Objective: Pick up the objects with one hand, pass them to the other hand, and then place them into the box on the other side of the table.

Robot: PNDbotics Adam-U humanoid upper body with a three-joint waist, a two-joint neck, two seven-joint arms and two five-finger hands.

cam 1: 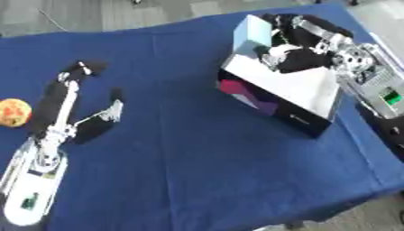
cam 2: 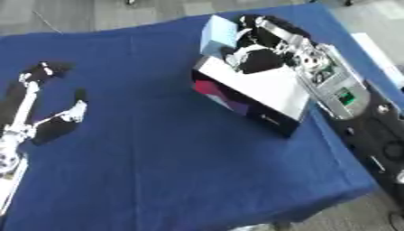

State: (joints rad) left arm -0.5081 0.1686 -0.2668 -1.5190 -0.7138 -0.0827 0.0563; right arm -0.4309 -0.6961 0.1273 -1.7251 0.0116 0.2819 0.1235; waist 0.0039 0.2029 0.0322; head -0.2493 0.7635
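one hand [cam 1: 296,47] holding a blue block above the white box [cam 1: 296,88].

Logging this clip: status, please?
Left hand open, low over the blue cloth. Right hand over the box, fingers unclear. Orange ball untouched at left edge. Nothing in the way.

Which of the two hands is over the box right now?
The right hand, holding a blue block above the white box. The left hand hovers open over the blue cloth, beside the orange ball.
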